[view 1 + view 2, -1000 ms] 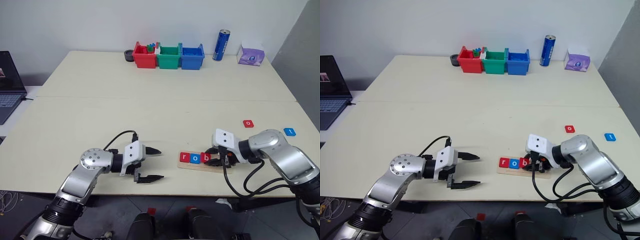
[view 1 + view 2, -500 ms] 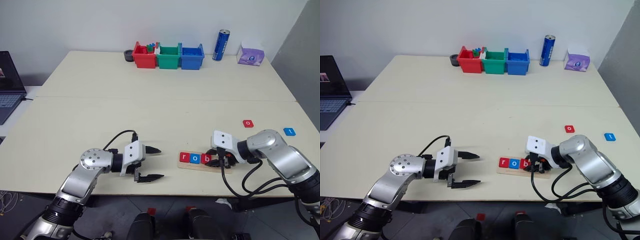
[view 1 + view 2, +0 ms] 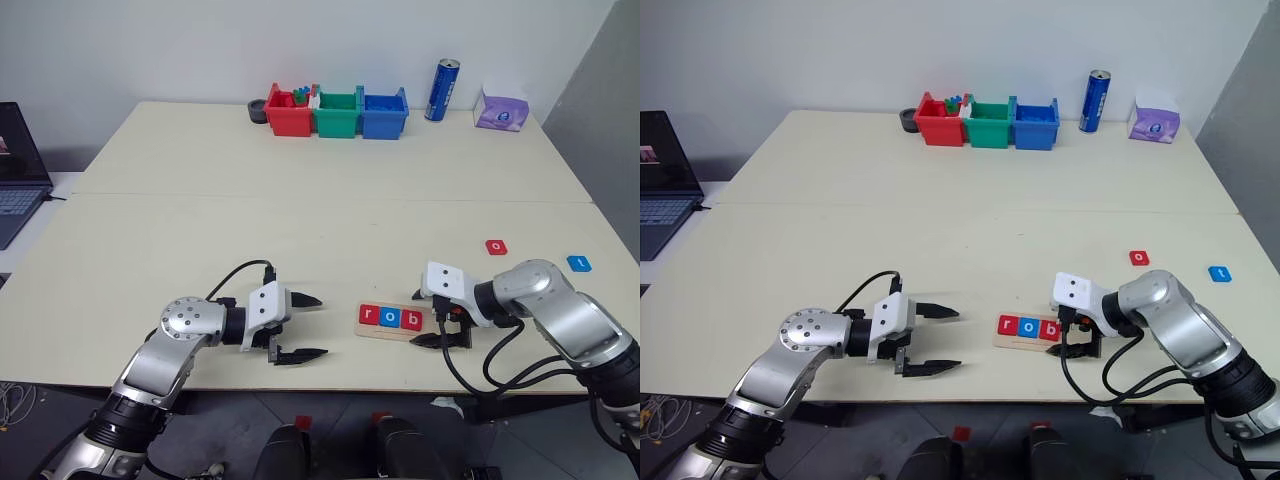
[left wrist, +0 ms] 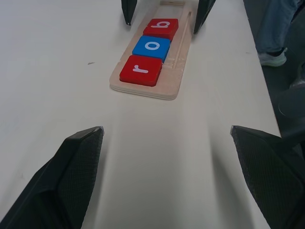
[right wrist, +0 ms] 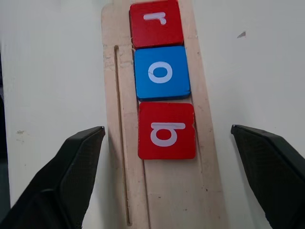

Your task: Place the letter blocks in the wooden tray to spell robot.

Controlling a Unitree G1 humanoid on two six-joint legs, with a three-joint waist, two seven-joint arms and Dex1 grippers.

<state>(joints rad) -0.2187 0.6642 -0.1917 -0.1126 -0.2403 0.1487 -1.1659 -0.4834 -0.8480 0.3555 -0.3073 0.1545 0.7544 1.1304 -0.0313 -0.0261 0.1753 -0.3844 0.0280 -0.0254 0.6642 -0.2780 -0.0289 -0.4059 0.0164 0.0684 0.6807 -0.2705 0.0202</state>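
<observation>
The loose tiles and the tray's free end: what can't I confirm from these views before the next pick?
- Blue loose tile, head views: its white letter is too small to read for certain.
- Wooden tray, right wrist view: its free end runs off the picture edge; in the head views the right gripper covers that end.
- Red bin, head views: its contents are too small to identify.

Three letter blocks (image 3: 390, 318) in wooden tray (image 3: 405, 333), two (image 3: 497, 247) behind right
</observation>
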